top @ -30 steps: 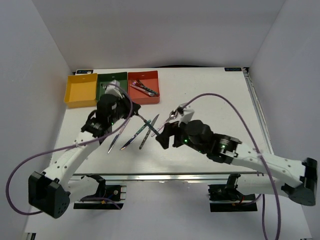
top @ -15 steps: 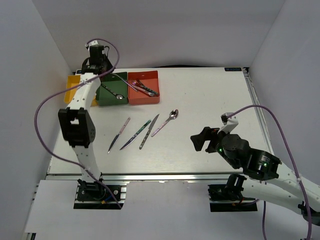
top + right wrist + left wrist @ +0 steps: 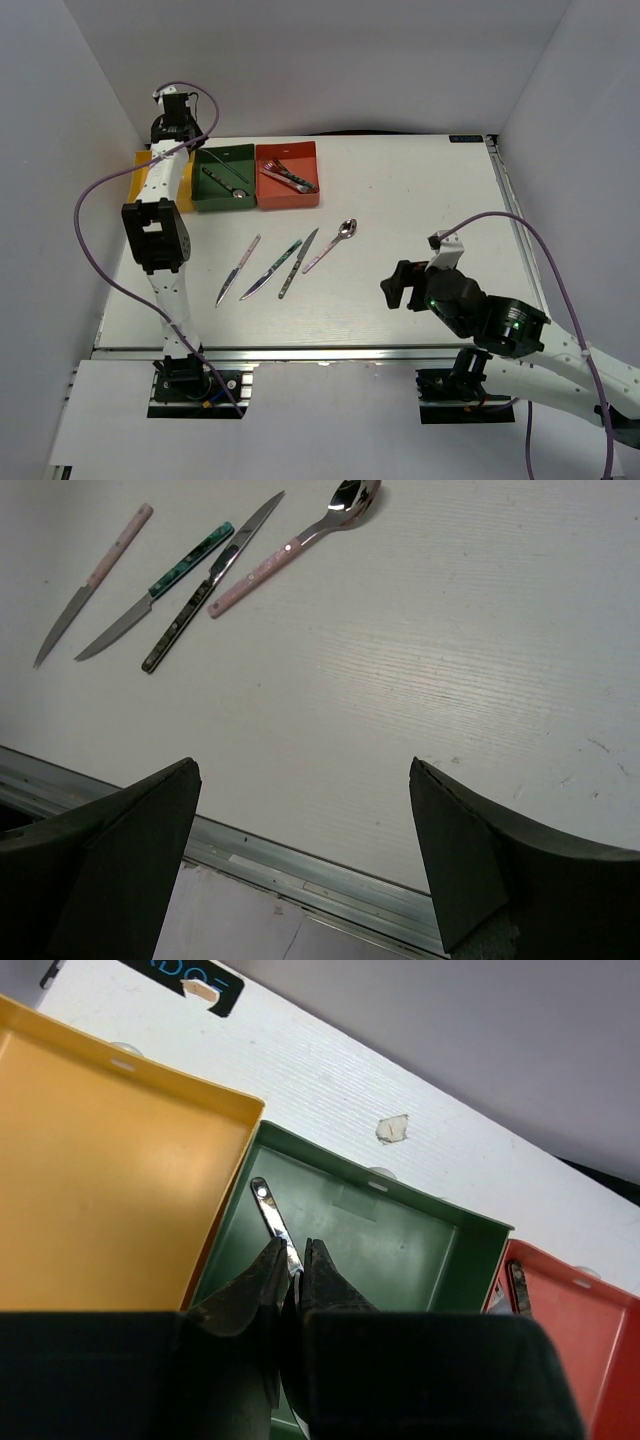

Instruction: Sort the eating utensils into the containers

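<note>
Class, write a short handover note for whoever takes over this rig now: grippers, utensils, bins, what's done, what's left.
Left gripper: shut on a utensil, held above the yellow bin and green bin.
Right gripper: open, empty, over the table near its front edge.
Done: one utensil in the green bin, other utensils in the red bin; nothing visible in the yellow bin.
Left: pink knife, green knife, dark knife and spoon lie on the table.

Yellow bin [image 3: 110, 1180], dark green bin [image 3: 400, 1250], red-orange bin [image 3: 560, 1330]: smooth moulded plastic with a soft sheen.
Utensil [image 3: 273, 1218] in the green bin: polished metal bowl, dark mottled handle.
Spoon [image 3: 300, 542]: glossy metal bowl, pearly pink handle.
Knives at its nine o'clock, all with bright metal blades: pink-handled knife [image 3: 95, 585]; green-handled knife [image 3: 150, 595], marbled; dark-handled knife [image 3: 212, 580], mottled.
Table [image 3: 430, 670]: white, matt, finely ridged.
Edge rail [image 3: 260, 855]: dull grey metal.
</note>
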